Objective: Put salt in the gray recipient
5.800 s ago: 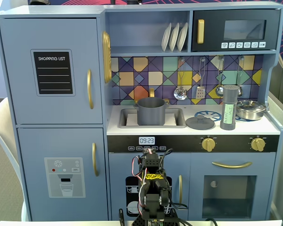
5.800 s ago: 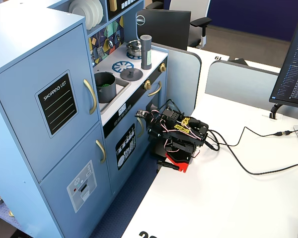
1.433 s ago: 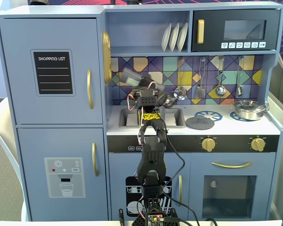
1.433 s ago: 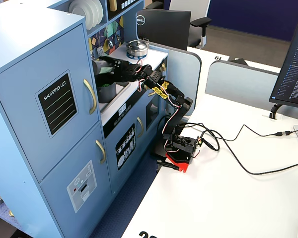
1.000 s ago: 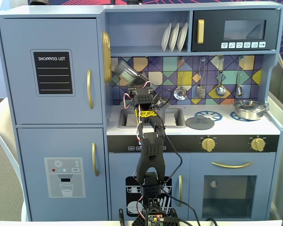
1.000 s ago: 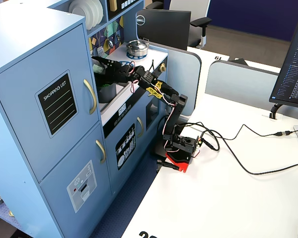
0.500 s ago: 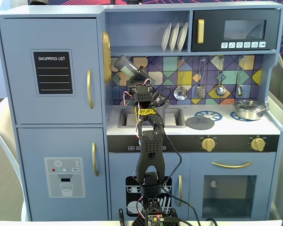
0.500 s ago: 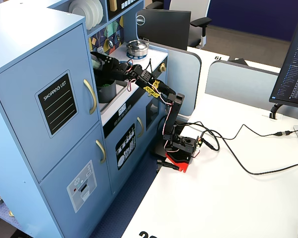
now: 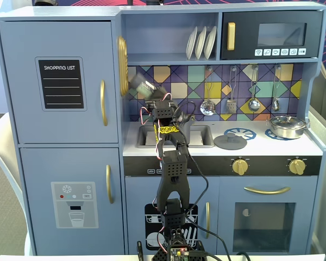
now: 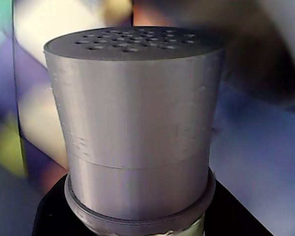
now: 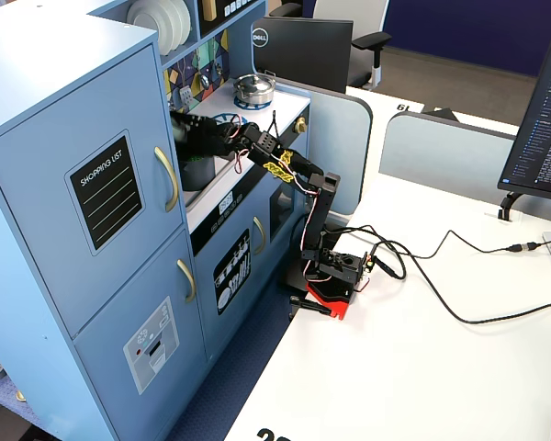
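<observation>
The salt [image 9: 140,84], a dark gray cylinder, is tilted up to the left above the sink [image 9: 202,136] in a fixed view. My gripper [image 9: 150,93] is shut on its lower part. In the wrist view the salt [image 10: 137,123] fills the frame, its holed top facing up and a pale green label edge at the bottom; black fingers [image 10: 54,219] flank its base. The gray recipient [image 11: 198,173] stands in the sink below the gripper in the side fixed view. From the front it is mostly hidden behind the arm, with only a dark edge [image 9: 188,124] showing.
A flat gray lid [image 9: 230,142] lies on the counter right of the sink. A shiny steel pan [image 9: 286,126] sits on the far right burner. Utensils [image 9: 254,87] hang on the tiled backsplash and white plates [image 9: 201,42] stand on the shelf above.
</observation>
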You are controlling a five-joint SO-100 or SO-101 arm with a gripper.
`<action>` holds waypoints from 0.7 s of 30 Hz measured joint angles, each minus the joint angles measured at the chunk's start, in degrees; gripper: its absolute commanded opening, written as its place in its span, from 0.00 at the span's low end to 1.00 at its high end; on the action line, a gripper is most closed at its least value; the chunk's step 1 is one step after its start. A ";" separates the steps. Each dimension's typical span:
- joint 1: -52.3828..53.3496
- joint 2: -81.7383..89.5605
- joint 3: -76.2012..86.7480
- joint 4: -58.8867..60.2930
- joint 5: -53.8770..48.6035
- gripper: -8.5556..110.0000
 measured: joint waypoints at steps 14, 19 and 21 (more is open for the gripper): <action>5.36 -0.09 0.53 13.89 4.92 0.07; 4.39 -0.09 0.88 3.16 2.11 0.07; 4.48 -0.26 -0.35 0.09 -1.76 0.07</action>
